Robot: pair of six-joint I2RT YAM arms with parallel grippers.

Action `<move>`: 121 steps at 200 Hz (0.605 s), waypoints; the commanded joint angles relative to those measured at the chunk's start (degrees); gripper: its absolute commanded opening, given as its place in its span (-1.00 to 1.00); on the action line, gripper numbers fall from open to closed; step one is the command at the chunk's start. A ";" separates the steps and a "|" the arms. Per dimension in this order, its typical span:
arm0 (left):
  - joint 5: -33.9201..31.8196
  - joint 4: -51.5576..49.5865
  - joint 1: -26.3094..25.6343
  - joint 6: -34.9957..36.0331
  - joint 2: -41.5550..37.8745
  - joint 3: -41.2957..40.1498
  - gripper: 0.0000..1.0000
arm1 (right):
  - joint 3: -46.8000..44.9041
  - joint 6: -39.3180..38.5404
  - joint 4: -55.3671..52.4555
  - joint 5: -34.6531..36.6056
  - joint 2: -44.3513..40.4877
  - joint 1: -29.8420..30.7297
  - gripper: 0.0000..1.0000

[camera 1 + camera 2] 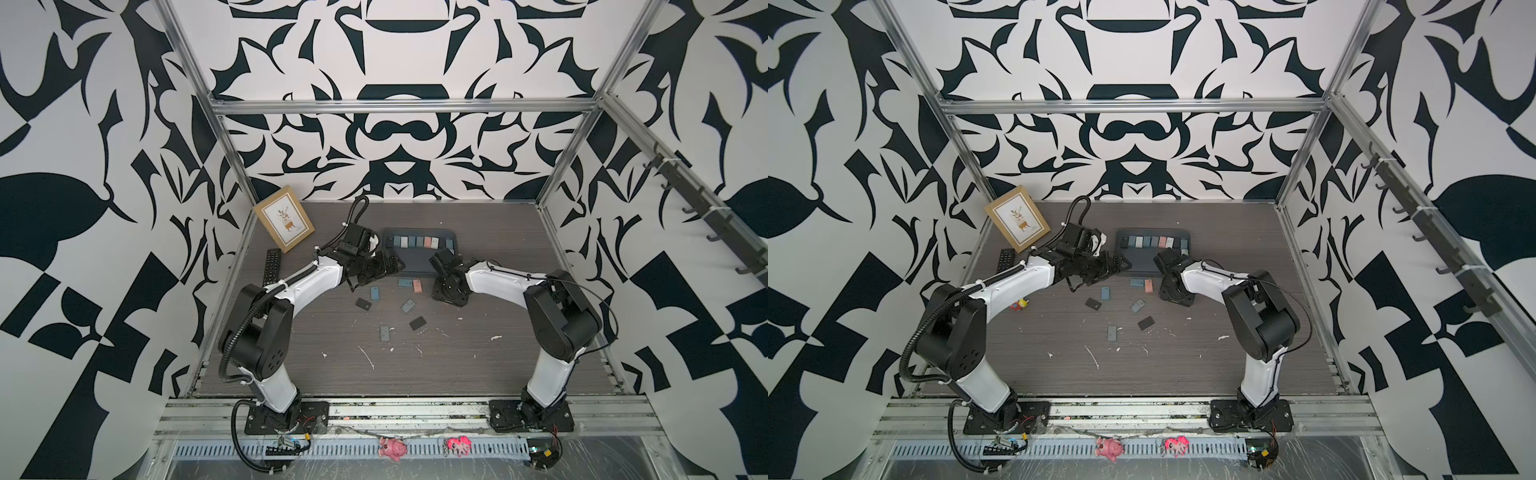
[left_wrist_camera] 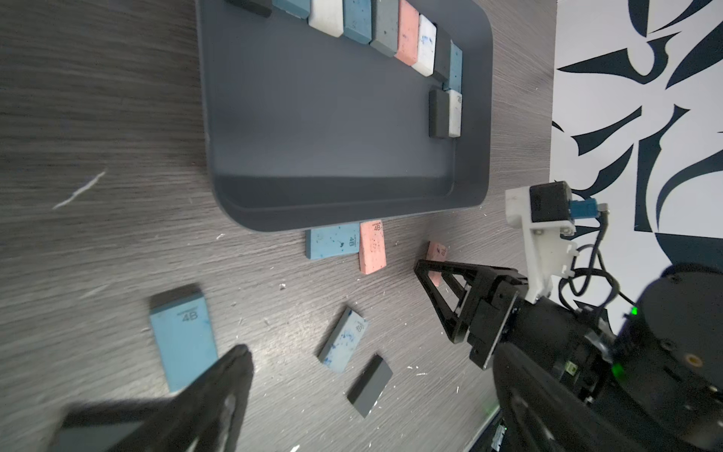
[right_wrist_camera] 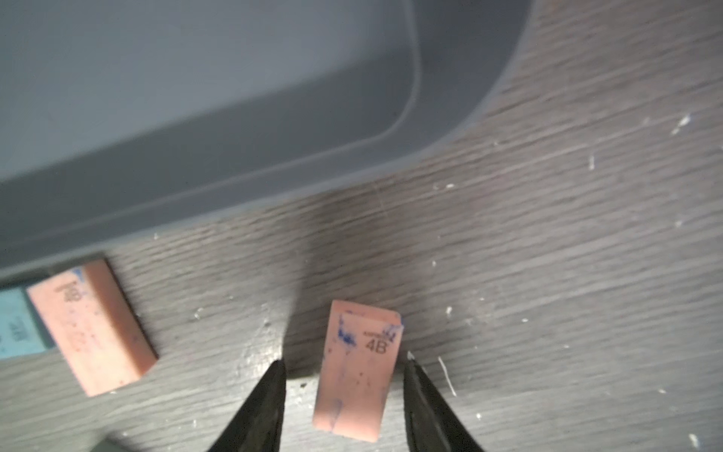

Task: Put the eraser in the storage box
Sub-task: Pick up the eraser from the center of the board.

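The right pincer (image 3: pixel 344 360) is low over the table (image 1: pixel 478 353), just in front of the near right corner of the storage box (image 3: pixel 234 156). Its two fingers (image 3: pixel 270 399) stand apart, one on each side of a pink eraser (image 3: pixel 358 371). This eraser lies flat on the table with the mark "4B" facing up. A small gap shows between each finger and the eraser, so the pincer is released and grasps nothing. The eraser is between the jaws but is not pressed. It lies outside the box, near the wall but apart from it.

A second pink eraser (image 3: pixel 92 328) lies beside it and touches a blue eraser (image 3: pixel 15 328). Both are close against the outer wall of the box.

The left pincer (image 1: pixel 390 266) hangs over the near left edge of the box, wide open and empty. In the left wrist view both blurred fingers show, one next to a light blue eraser (image 2: pixel 184 336). I cannot tell if they touch.

Inside the box a row of erasers (image 1: pixel 419 242) stands along the far wall.
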 commanded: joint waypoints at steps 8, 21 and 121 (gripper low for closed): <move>1.00 0.78 0.05 -0.37 -2.02 -1.40 0.99 | 0.65 -1.22 -2.68 4.34 1.11 0.17 -0.21; 1.12 0.79 0.08 -0.37 -2.05 -1.49 0.98 | 1.16 -1.88 -3.16 5.48 1.67 0.19 -0.26; 2.71 -1.10 0.14 -0.05 -1.45 3.57 0.98 | 17.10 -11.04 -12.19 3.82 -1.56 0.15 -0.58</move>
